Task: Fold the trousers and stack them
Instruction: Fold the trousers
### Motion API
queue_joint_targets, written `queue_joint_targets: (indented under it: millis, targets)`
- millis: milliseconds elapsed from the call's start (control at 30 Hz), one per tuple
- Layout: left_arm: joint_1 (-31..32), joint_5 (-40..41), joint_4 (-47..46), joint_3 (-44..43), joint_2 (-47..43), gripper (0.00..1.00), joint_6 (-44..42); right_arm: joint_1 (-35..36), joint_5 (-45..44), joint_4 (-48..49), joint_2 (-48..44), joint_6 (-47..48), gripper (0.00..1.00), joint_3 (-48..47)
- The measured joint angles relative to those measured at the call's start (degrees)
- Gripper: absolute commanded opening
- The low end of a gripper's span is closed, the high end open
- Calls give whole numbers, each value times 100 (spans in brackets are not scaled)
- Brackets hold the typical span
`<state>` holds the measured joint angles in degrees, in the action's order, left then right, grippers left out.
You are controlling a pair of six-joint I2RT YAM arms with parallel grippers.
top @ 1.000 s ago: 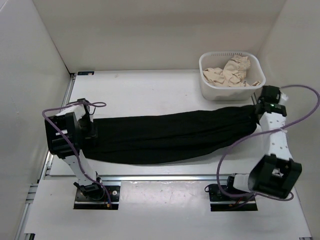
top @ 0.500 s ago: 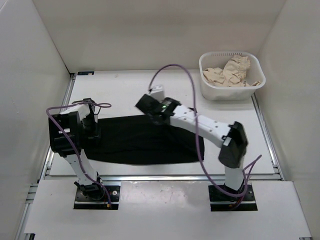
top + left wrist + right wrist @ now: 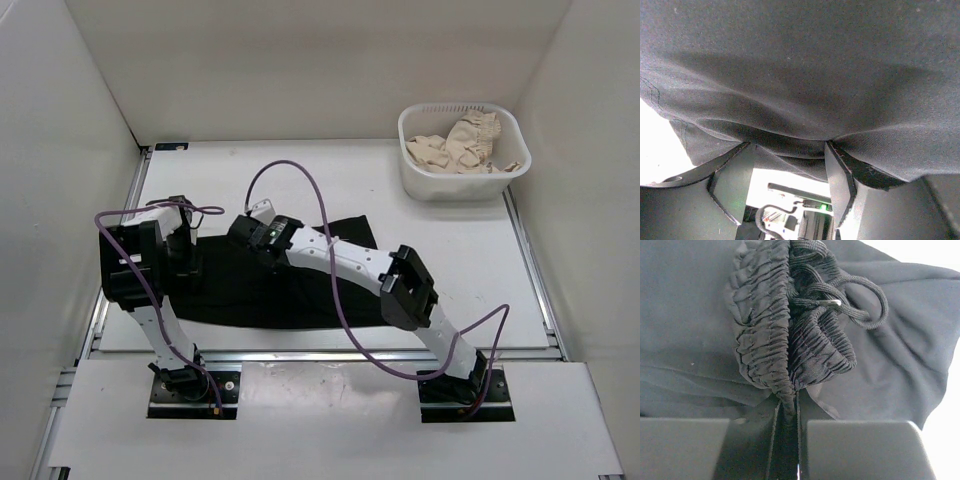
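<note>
The black trousers (image 3: 300, 290) lie folded across the left middle of the table. My right gripper (image 3: 252, 236) reaches far left and is shut on their gathered elastic waistband (image 3: 770, 330), whose drawstring (image 3: 860, 295) loops beside it; the jaws (image 3: 788, 405) pinch the fabric tight. My left gripper (image 3: 187, 262) is at the trousers' left end. In the left wrist view its fingers (image 3: 737, 172) stand apart, with black fabric (image 3: 800, 75) draped over and sagging between their tips and the table visible through the gap.
A white basket (image 3: 412, 165) with beige frilly garments (image 3: 460, 145) stands at the back right. The right arm's purple cable (image 3: 310, 190) arches over the trousers. White walls close off the left, back and right sides.
My right gripper has carried the waistband end from the far right, by the basket, across to the left, doubling the trousers over. The left gripper has stayed at the left end.
</note>
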<state>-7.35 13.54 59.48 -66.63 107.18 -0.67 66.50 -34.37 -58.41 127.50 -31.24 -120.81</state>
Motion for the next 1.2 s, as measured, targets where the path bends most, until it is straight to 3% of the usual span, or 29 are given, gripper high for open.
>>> queue_joint_targets:
  millis: [33, 200, 333, 433, 500, 667, 800, 933, 1067, 1200]
  targets:
    - [0, 0, 2, 0, 0, 69, 0, 2, 63, -7, 120, 31, 7, -28]
    - [0, 0, 2, -2, 0, 69, 0, 13, 398, 9, 289, 280, 67, -39]
    - [0, 22, 4, -2, -2, 69, 2, 52, 848, 247, 280, 815, 81, -98]
    - [7, 48, 4, 0, -7, 69, 4, 223, 876, 597, 92, 1263, 88, 114]
    - [13, 63, 4, 4, -13, 69, 7, 358, 826, 922, -459, 1370, 90, 822]
    - [24, 87, 9, 11, -24, 69, 9, 197, 754, 1368, -2503, 1045, 99, 2743]
    - [24, 107, 26, -9, -24, 69, 15, -634, 632, 1679, -4013, 501, 99, 3899]
    - [24, 153, 24, -140, -24, 70, 26, -1792, 911, 1950, -4894, -208, 99, 5263]
    - [24, 197, 50, -278, -24, 70, 28, -3115, 1982, 2667, -4828, -612, 99, 6787]
    - [24, 219, 61, -313, -24, 70, 28, -3456, 2855, 3101, -4572, -778, 99, 7436]
